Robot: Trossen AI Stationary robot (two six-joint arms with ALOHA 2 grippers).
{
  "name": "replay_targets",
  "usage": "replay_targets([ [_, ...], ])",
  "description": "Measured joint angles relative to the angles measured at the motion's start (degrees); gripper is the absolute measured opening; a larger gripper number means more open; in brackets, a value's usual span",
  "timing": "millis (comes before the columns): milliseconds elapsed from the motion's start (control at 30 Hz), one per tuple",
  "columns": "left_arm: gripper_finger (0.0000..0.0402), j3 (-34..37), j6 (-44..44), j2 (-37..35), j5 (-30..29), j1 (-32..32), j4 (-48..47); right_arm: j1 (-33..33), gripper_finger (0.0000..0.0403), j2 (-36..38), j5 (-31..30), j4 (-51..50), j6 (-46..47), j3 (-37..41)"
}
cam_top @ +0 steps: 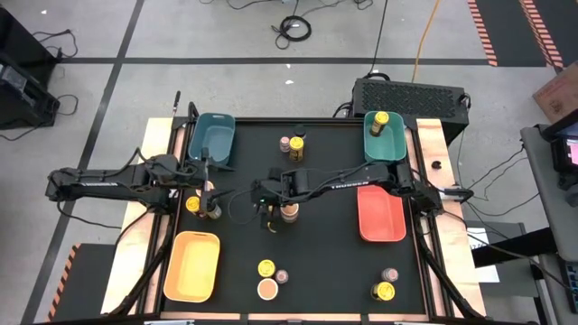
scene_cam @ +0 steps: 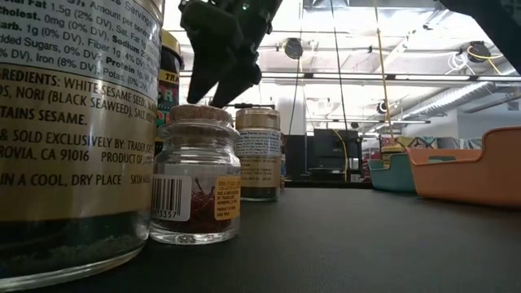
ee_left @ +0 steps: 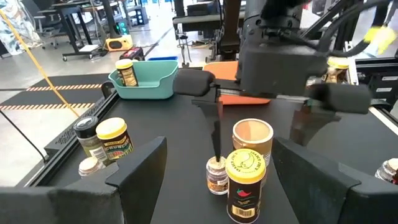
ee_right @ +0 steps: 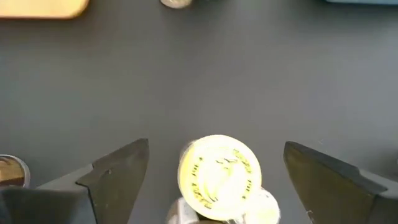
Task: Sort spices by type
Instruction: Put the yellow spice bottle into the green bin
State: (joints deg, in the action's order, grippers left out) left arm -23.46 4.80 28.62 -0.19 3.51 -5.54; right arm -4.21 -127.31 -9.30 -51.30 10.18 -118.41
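The right end effector (cam_top: 269, 219), fingers spread, hovers over the yellow-lidded cylindrical spice jar (ee_right: 219, 171) mid-tabletop; the left end effector (cam_top: 209, 202) waits left, half-spread.

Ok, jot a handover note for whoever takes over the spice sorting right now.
Right hand: open, fingers either side of a yellow-lidded jar at the centre of the mat, beside the tan-lidded jar; not gripped.
Left hand: open, empty, at the mat's left side.
Done: one yellow-lidded spice sits in the green tray.
Left: teal tray, coral tray and yellow tray hold no jars; the remaining jars stand loose around the mat.
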Motion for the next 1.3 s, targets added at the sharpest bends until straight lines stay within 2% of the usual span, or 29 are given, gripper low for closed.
replay_targets([
  [767,0.029,0.0,0.0,0.0,0.2,0.0,-1.0,0.9,0.0363,-4.4,1.9,-2.3,1.4,0.0],
  [900,0.029,0.0,0.0,0.0,0.2,0.0,-1.0,0.9,0.0343,-4.4,1.9,-3.0,1.4,0.0],
  [1300,0.029,0.0,-0.1,0.0,0.2,0.0,-1.1,1.4,0.0241,-4.4,1.9,-3.2,1.7,0.0],
])
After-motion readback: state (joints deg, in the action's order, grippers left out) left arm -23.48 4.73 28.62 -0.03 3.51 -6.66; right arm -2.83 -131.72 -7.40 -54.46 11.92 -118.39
